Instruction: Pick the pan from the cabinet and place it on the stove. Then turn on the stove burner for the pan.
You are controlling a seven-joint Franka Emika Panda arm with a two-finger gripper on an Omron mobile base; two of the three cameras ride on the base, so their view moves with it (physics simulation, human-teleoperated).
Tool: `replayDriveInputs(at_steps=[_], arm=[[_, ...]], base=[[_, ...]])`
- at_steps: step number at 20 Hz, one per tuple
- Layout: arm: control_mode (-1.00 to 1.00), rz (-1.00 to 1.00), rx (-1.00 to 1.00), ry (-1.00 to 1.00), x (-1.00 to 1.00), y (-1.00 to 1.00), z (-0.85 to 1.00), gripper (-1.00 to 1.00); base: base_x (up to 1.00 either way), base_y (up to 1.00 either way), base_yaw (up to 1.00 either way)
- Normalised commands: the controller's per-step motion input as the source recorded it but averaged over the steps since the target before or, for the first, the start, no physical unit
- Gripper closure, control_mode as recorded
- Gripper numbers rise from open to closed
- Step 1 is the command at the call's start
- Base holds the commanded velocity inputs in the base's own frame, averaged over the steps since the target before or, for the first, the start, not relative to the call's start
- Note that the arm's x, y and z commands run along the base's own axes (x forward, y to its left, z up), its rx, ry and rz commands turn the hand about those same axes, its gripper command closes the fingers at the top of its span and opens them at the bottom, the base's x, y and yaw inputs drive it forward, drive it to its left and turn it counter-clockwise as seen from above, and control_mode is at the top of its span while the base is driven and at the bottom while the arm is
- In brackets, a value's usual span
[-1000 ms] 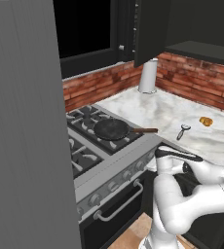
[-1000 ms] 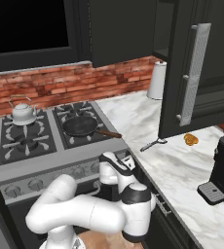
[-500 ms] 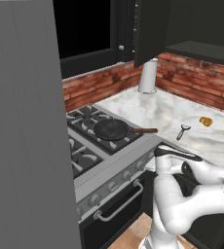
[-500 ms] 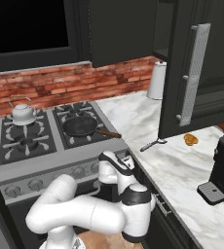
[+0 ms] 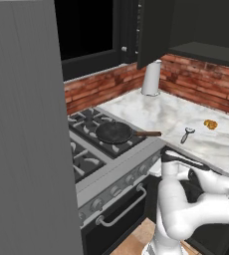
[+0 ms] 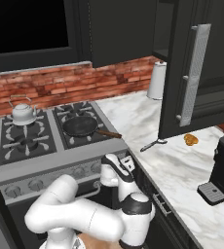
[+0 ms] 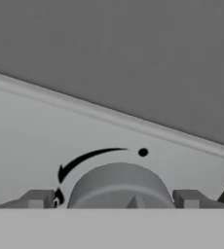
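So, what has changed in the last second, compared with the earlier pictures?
Only the arm moved, slightly lower. The arm is low at the stove front, its open end effector astride a knob. The pan stays on its burner, the peeler on the counter.

In the hand view, the round grey stove knob [image 7: 119, 187] is cut off at its lower part by the picture's bottom, and the two grey finger tips [image 7: 38, 198] show as stubs beside it; contact cannot be told. In the left base view, the white arm hides the gas range's [image 5: 117, 172] right front corner. The small orange-brown lump [image 6: 191, 139] on the marble counter [image 6: 182, 165] is too small to identify.
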Motion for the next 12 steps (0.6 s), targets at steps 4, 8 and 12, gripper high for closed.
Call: replayDriveInputs(at_steps=[4, 8, 12], arm=[[-1.0, 0.03, -0.21, -0.13, -0.03, 0.01, -0.2, 1.0], [-1.0, 0.0, -0.27, -0.12, -0.09, 0.0, -0.2, 1.0], [-1.0, 0.0, -0.28, -0.13, -0.1, 0.0, -0.19, 1.0]], base=[[0.0, 0.0, 0.0], [0.0, 0.0, 0.0], [0.0, 0.0, 0.0]])
